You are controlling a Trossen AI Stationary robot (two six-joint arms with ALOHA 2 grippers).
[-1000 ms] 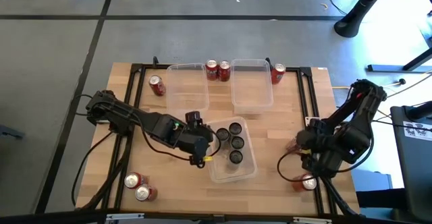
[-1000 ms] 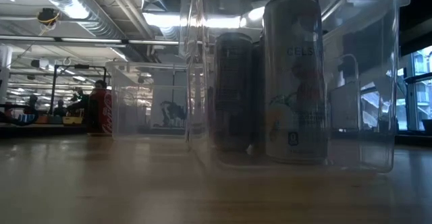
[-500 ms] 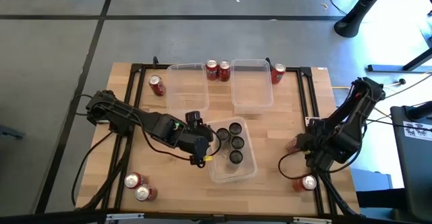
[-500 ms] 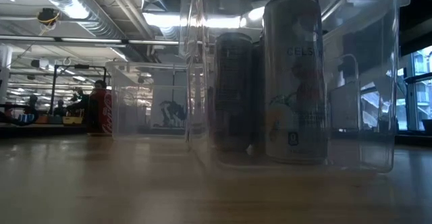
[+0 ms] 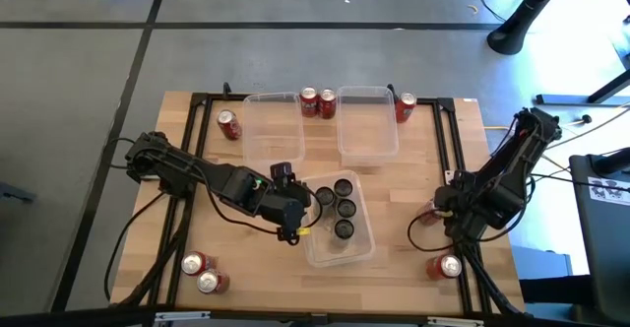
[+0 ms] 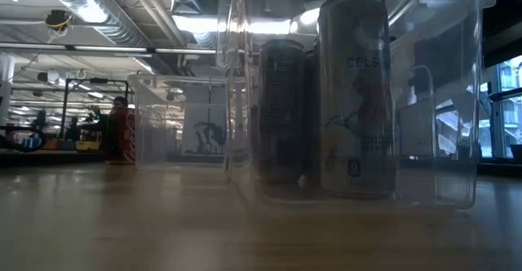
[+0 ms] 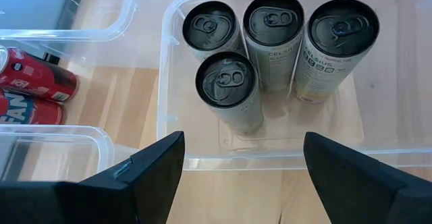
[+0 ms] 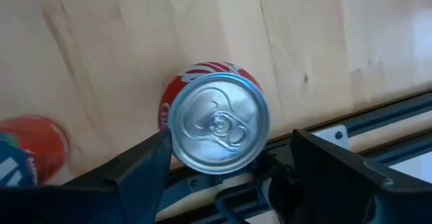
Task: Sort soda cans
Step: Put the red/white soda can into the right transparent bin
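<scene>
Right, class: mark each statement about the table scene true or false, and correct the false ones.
1. Four dark cans stand upright in the near clear bin. True.
2. The left gripper is shut on a dark can. False: it is open, over the bin's edge, holding nothing.
3. Both far bins hold red cans. False: both are empty; two red cans stand between them.
4. The right gripper is open above an upright red can near the table's frame. True.
5. Two red cans sit at the table's near left corner. True.
</scene>
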